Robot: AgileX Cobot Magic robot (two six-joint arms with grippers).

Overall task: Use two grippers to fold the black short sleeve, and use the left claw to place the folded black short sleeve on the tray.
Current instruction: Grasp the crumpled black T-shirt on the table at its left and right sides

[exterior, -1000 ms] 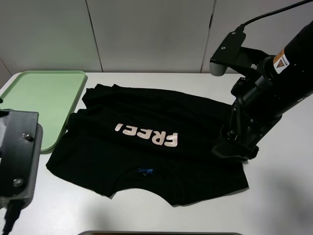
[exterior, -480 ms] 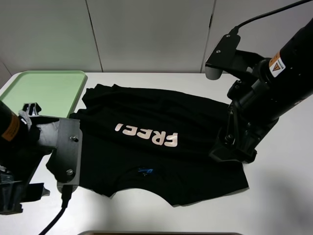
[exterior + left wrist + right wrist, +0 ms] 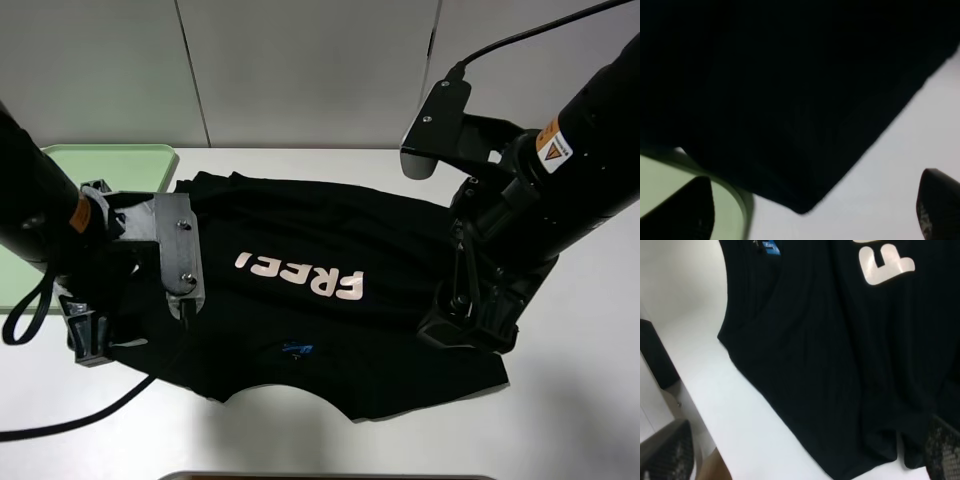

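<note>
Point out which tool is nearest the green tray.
The left tool, open at the black shirt's corner, right beside the tray. The right tool is over the shirt's opposite side, far from the tray.

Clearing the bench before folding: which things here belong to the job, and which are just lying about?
Job: black short sleeve, tray, left gripper, right gripper.
Just there: white table, grey wall panels.
</note>
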